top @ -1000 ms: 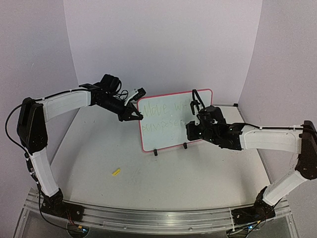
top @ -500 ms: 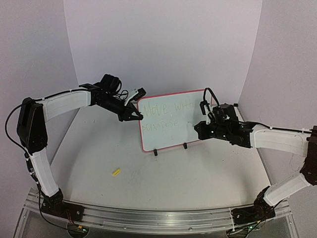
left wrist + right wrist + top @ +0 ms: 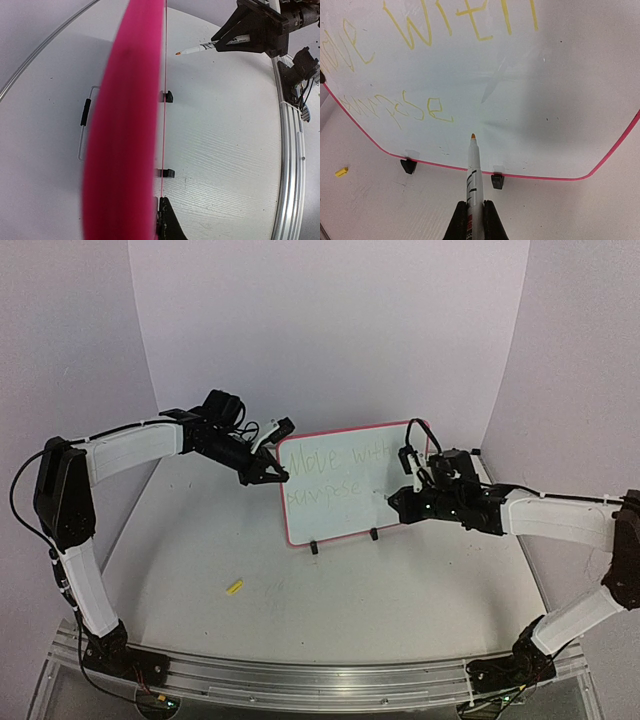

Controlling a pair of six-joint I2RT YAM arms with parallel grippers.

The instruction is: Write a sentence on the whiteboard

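Now the whiteboard (image 3: 345,518) stands upright toward the counter's (image 3: 190,550) far edge, the sentence (image 3: 422,107) faint across it; the left gripper (image 3: 272,475) pinches its left frame edge; the right gripper (image 3: 396,500) is clamped on a marker (image 3: 473,167), tip near the surface; pressing too hard could tip or skid the whiteboard if that pinch slips.

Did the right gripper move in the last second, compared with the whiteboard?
Yes. The right gripper moved rightward, toward the right edge of the whiteboard; the whiteboard itself stayed put.
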